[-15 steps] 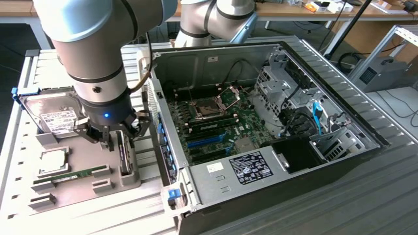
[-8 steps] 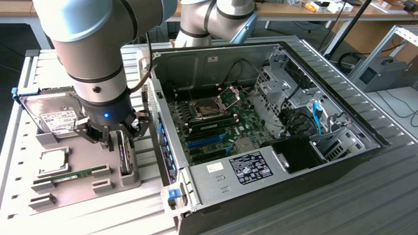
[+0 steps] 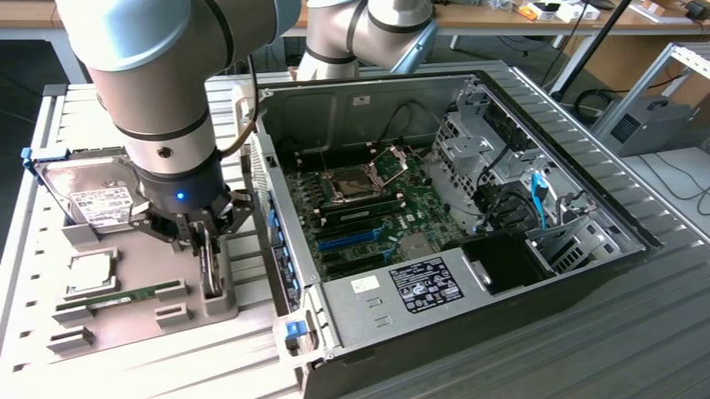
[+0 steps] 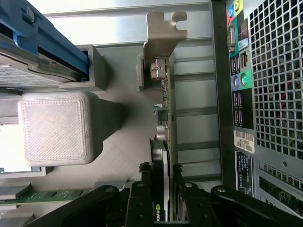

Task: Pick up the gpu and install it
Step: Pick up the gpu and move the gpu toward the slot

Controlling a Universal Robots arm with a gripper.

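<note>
Item: gpu (image 4: 160,66), standing on edge in grey fixture tray (image 3: 145,324). Gripper (image 4: 161,176) clamped against both its faces.

So the table (image 3: 621,332) carries two things: the open computer case (image 3: 554,158) toward the exterior view's right, and a parts tray (image 3: 145,328) just beside it on the exterior view's left. Inside the case the motherboard (image 3: 377,208) lies flat on the bottom, with the power supply (image 3: 427,287) at the end nearer the camera. On the tray, the hard drive (image 3: 95,195) leans at the far end and the memory stick (image 3: 116,298) lies nearer the camera. The gpu (image 3: 211,270) stands on edge in a slot along the side closest to the case. The gripper (image 3: 205,241) sits right on top of it, one finger against each face.
</note>
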